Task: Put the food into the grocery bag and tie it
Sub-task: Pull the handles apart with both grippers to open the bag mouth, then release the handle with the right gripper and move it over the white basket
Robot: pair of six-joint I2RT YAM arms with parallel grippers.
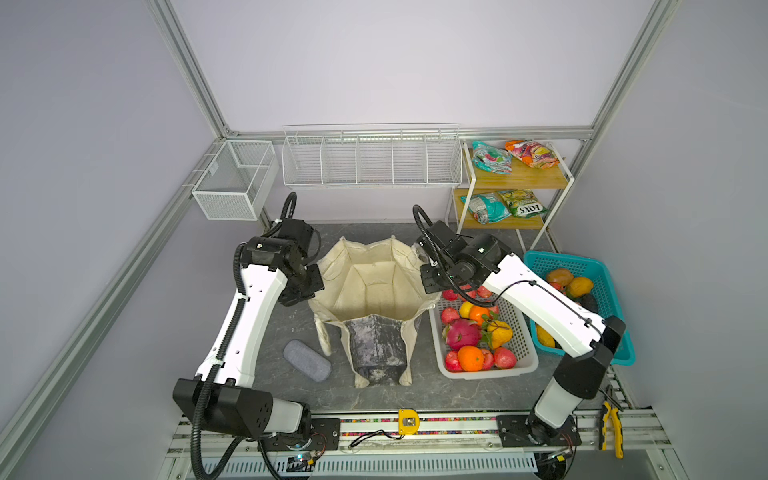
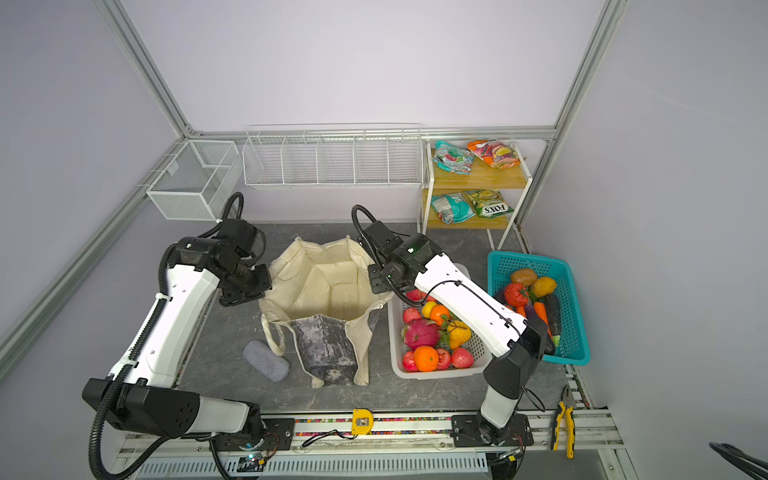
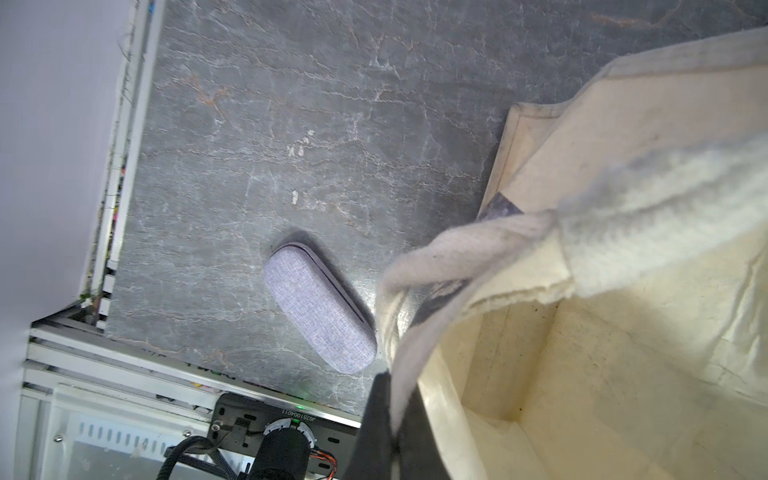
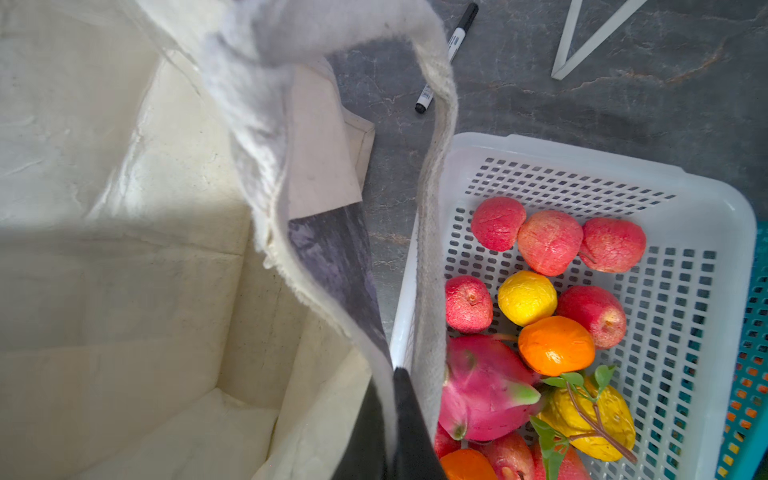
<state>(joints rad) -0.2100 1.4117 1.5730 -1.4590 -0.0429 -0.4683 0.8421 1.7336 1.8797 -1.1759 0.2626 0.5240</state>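
Note:
The cream grocery bag (image 1: 365,257) (image 2: 328,282) stands open mid-table, dark marbled panel facing front, and only bare canvas shows inside. My left gripper (image 1: 311,286) (image 2: 259,289) (image 3: 395,386) is shut on the bag's left rim (image 3: 623,332) by the handle. On the opposite side, my right gripper (image 1: 428,278) (image 2: 376,282) (image 4: 388,376) is shut on the right rim (image 4: 124,249). Food lies outside the bag: fruit (image 1: 478,328) (image 2: 432,332) (image 4: 540,311) in a white basket, vegetables (image 1: 569,282) (image 2: 532,286) in a teal basket, snack packets (image 1: 511,156) (image 2: 473,156) on a shelf.
The white basket (image 1: 490,372) (image 4: 582,153) touches the bag's right side, with the teal basket (image 1: 582,262) beyond it. A grey case (image 1: 306,360) (image 3: 320,307) lies left of the bag. A black marker (image 4: 446,54) lies behind the white basket. Wire baskets (image 1: 370,160) line the back wall.

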